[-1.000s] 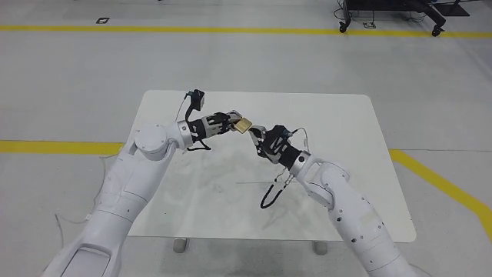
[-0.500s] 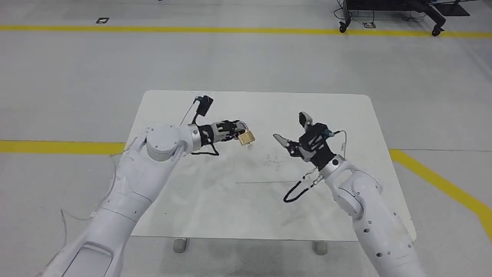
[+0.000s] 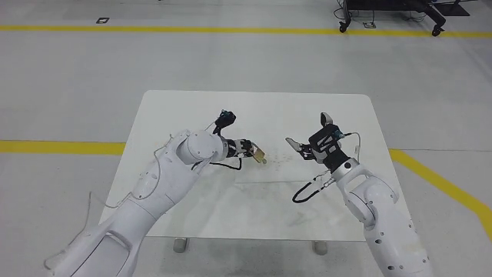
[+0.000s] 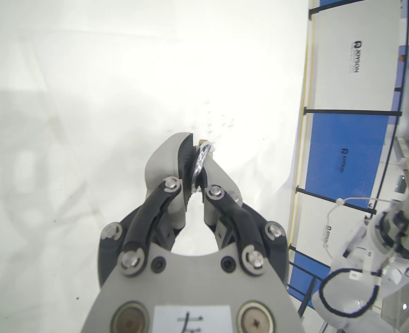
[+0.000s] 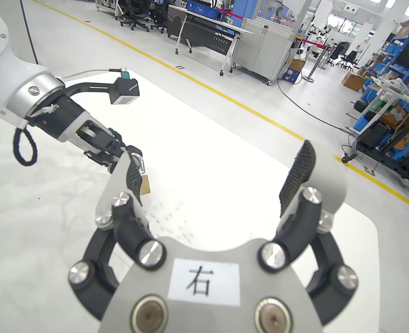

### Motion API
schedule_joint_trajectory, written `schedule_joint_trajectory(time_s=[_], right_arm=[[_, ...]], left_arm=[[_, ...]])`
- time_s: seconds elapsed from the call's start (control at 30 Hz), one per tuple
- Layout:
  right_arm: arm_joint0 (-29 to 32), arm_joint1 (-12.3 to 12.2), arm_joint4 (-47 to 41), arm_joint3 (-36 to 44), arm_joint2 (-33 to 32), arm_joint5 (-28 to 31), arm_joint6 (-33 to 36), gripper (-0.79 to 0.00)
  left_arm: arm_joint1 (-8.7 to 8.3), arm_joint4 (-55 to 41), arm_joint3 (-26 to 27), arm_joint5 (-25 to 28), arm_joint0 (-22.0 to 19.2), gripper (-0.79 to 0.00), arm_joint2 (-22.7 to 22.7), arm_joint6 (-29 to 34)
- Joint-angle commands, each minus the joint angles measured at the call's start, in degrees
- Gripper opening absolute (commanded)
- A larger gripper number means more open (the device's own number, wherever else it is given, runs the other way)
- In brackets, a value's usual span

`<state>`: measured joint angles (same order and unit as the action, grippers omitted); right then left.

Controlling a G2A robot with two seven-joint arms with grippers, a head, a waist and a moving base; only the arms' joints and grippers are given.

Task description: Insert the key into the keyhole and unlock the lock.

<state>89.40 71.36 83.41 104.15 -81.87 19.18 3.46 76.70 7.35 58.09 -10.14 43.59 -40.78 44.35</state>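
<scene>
A white label (image 5: 204, 280) bearing a single character marks each gripper's base. The right gripper (image 5: 218, 161) hangs over the white table (image 3: 346, 111), fingers spread wide and holding nothing. Beyond it, the left gripper (image 4: 198, 155) pinches the silver shackle of the brass lock (image 5: 145, 184) — body dangling over the table's middle.

Low over middle of white rectangular table (image 3: 323, 192), small brass padlock (image 3: 260, 154) is gripped by its shackle in left gripper (image 3: 250, 151). Right gripper (image 3: 309, 130) is held to padlock's right, well apart, over table's right half, jaws spread wide.
</scene>
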Motion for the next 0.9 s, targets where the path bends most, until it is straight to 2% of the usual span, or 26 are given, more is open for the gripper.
schedule_joint_trajectory(time_s=[0.0, 0.07, 0.1, 0.13, 0.37, 0.57, 0.7, 0.8, 0.87], right_arm=[[0.0, 0.0, 0.0, 0.0, 0.0, 0.0, 0.0, 0.000], [0.0, 0.0, 0.0, 0.0, 0.0, 0.0, 0.0, 0.000], [0.0, 0.0, 0.0, 0.0, 0.0, 0.0, 0.0, 0.000], [0.0, 0.0, 0.0, 0.0, 0.0, 0.0, 0.0, 0.000], [0.0, 0.0, 0.0, 0.0, 0.0, 0.0, 0.0, 0.000], [-0.2, 0.0, -0.5, -0.6, 0.0, 0.6, -0.2, 0.000], [-0.3, -0.3, -4.2, -2.1, -2.8, 2.0, -1.8, 0.000], [0.8, -0.7, -6.9, -2.0, -6.0, 3.0, -3.5, 0.000], [2.2, -0.8, -9.3, -1.6, -8.5, 2.9, -5.3, 0.000]], left_arm=[[0.50, 0.4, -1.1, -0.5, -0.7, -0.785, 0.7, 0.1], [0.91, 0.2, -2.0, -0.4, -1.2, -0.453, 1.1, 0.2], [1.08, -0.1, -2.4, -0.4, -1.4, -0.163, 1.1, 0.4], [1.24, -0.2, -2.8, -0.2, -1.6, 0.000, 1.2, 0.5], [1.59, -1.0, -4.8, 1.5, -2.6, 0.000, 0.2, 1.4], [0.82, 0.8, -2.7, 7.1, -1.6, 0.000, -2.0, -1.8], [-0.60, 3.0, 0.7, 13.0, -0.1, 0.000, -5.4, -4.7], [-2.47, 7.7, 5.8, 20.2, 2.6, 0.000, -9.2, -9.2], [-4.01, 11.9, 10.2, 23.3, 5.3, 0.000, -13.0, -13.2]])
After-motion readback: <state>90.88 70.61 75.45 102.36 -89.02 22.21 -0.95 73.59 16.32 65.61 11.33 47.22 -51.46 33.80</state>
